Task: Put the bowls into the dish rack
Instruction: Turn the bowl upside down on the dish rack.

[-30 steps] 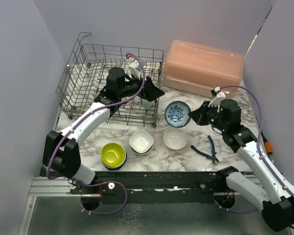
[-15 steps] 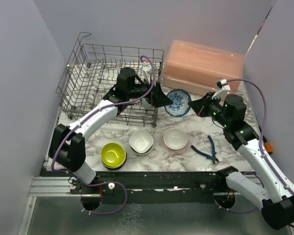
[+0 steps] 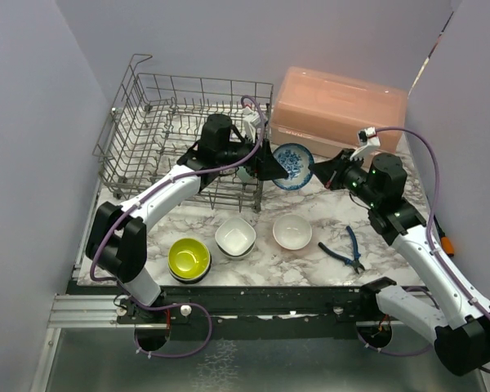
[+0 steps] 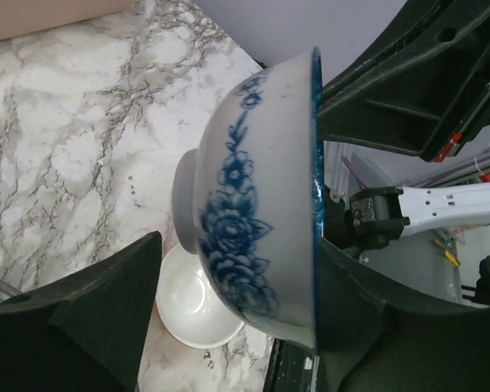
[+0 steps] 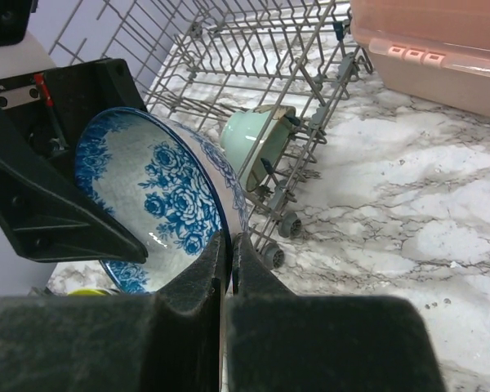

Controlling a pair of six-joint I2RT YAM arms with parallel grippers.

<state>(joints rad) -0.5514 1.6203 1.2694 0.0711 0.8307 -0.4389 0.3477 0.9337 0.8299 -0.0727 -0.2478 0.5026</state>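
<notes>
Above the tabletop (image 3: 331, 214), just off the right end of the dish rack (image 3: 147, 131), the blue-patterned bowl (image 3: 293, 166) hangs in the air, tipped on edge between my two grippers. My right gripper (image 5: 226, 245) is pinched tight on its rim, one finger inside the bowl and one outside. My left gripper (image 3: 271, 167) stands apart around the bowl from the other side. One finger is past the foot and the other is behind the rim, with a gap showing at the foot side.

My left arm stretches from its base across the rack's near edge, wrist turned so the fingers point right. My right arm is bent at the elbow, forearm reaching up and left.

A pale teal bowl (image 5: 253, 139) lies tipped among the tines at the rack's near right corner. Nearer my bases sit a lime-yellow bowl (image 3: 189, 258), a white bowl (image 3: 235, 236) and a second white bowl (image 3: 292, 231). Pliers (image 3: 343, 249) lie to their right, and a pink box (image 3: 339, 110) stands behind.
</notes>
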